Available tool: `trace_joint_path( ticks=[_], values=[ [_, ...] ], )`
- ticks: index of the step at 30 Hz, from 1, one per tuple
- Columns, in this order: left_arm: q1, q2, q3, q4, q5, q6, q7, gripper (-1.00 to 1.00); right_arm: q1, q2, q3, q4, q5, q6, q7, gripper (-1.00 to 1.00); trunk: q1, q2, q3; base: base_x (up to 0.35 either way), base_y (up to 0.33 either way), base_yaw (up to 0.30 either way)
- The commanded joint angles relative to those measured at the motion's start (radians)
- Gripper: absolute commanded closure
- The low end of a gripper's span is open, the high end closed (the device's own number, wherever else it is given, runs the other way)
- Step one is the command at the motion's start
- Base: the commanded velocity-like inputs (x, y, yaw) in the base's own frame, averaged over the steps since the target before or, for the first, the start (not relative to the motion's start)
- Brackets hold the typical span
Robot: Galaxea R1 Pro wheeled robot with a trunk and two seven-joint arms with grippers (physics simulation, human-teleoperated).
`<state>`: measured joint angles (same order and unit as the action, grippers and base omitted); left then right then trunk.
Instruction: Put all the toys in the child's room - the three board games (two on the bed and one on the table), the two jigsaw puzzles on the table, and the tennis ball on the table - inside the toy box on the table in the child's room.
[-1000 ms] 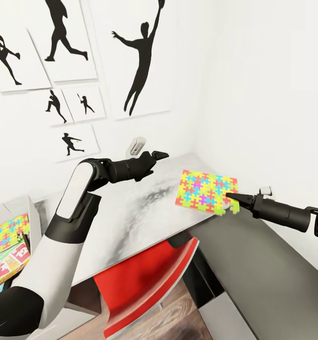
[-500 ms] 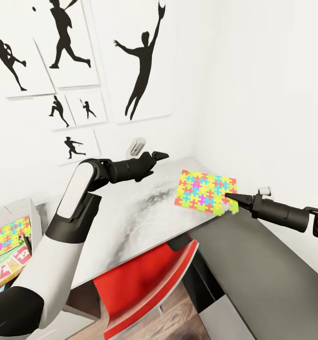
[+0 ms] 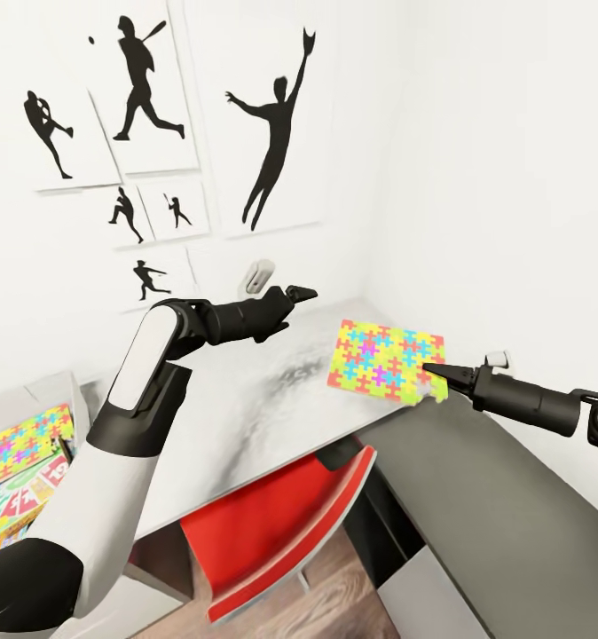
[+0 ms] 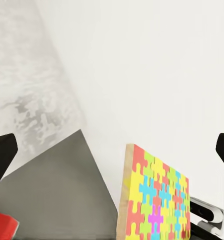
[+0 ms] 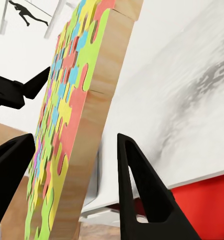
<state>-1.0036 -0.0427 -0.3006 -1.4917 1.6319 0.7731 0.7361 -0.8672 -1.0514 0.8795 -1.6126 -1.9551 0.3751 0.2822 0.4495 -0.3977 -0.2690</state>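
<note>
At the lower left of the head view, the toy box [image 3: 55, 387] holds a jigsaw and a game box whose print is too blurred to read. At centre the left end effector [image 3: 301, 291] hovers spread over the table [image 3: 246, 404]. At centre right the second jigsaw puzzle [image 3: 383, 359] is tilted up, its near edge between the spread fingers of the nearer right end effector [image 3: 434, 373], not yet pinched.

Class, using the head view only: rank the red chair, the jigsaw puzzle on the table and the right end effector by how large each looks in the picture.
1. Red chair, farther from the camera, but large in real size.
2. Jigsaw puzzle.
3. Right end effector, the slim dark tip at the puzzle's near edge.
</note>
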Motion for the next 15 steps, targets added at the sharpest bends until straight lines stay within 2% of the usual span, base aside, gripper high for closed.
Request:
trace_joint_path(
  ticks=[1, 7, 15],
  values=[
    [-0.001, 0.000, 0.000, -0.001, 0.010, 0.000, 0.010, -1.00, -0.004, -0.001, 0.006, 0.000, -0.008, 0.001, 0.003, 1.00, 0.000, -0.002, -0.001, -0.184, 0.133, -0.024],
    [-0.001, 0.000, 0.000, -0.001, 0.008, 0.000, 0.010, -1.00, -0.004, 0.001, 0.006, 0.000, -0.007, 0.003, -0.001, 1.00, 0.000, -0.002, 0.009, -0.147, 0.109, -0.055],
    [-0.001, 0.001, 0.000, -0.001, 0.008, 0.000, 0.009, -1.00, -0.004, 0.003, 0.007, 0.000, -0.007, 0.006, -0.003, 1.00, 0.000, -0.002, 0.023, -0.035, 0.026, -0.076]
  ],
)
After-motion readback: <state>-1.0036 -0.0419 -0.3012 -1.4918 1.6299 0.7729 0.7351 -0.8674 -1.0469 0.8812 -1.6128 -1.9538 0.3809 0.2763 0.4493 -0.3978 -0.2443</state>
